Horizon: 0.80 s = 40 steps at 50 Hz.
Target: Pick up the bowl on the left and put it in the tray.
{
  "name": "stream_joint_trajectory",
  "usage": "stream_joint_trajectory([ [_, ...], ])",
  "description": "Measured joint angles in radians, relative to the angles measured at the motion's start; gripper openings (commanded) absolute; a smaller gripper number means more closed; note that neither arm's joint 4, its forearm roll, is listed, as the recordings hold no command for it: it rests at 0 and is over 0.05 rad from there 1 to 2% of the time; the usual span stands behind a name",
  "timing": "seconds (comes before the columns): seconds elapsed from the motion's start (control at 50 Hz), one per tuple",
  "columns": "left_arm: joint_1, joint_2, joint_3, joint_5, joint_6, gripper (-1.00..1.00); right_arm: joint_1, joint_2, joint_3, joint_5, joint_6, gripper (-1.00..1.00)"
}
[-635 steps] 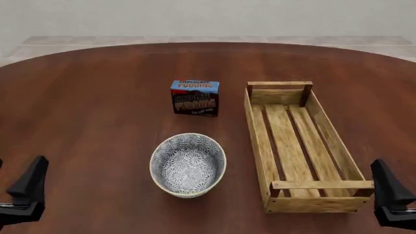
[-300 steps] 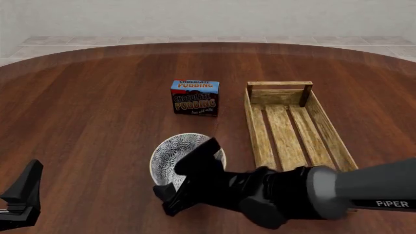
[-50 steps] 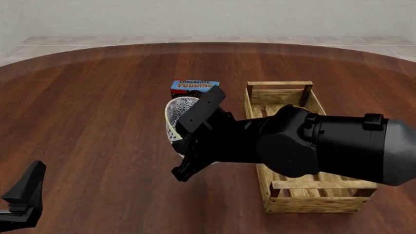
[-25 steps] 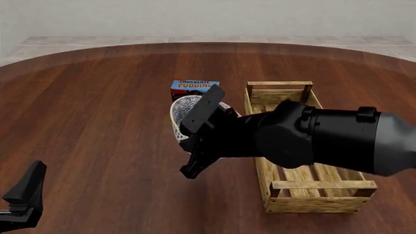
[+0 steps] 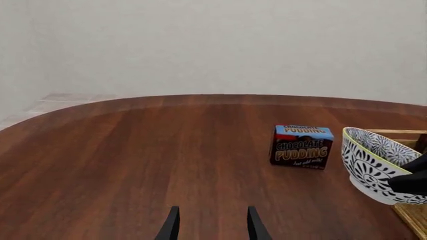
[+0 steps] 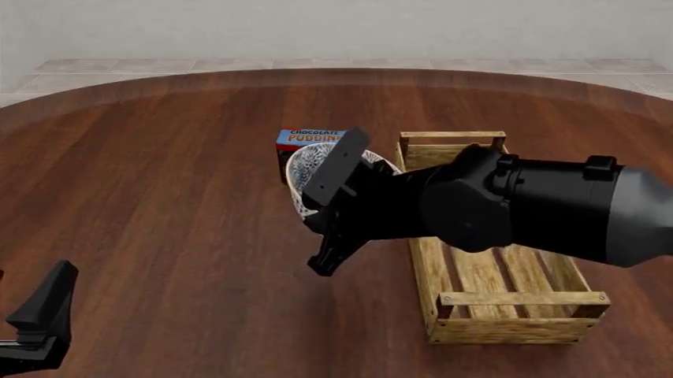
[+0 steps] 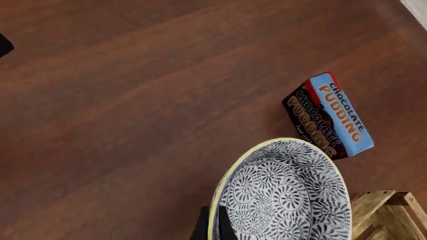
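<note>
My right gripper (image 6: 321,224) is clamped on the rim of the bowl (image 6: 315,169), held aloft just left of the tray (image 6: 421,236), whose long axis runs away from me; my left gripper (image 5: 209,227) idles, parted.

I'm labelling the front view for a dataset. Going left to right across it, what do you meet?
left gripper → chocolate pudding box → bowl held by the right gripper → tray
</note>
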Motion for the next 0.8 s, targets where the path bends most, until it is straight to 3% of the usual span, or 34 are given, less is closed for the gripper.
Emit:
stream_joint_trajectory([
  [0.8,-0.019,0.0,0.0,0.02,0.0,1.0,-0.055,-0.111,0.037,0.047,-0.112,-1.0],
])
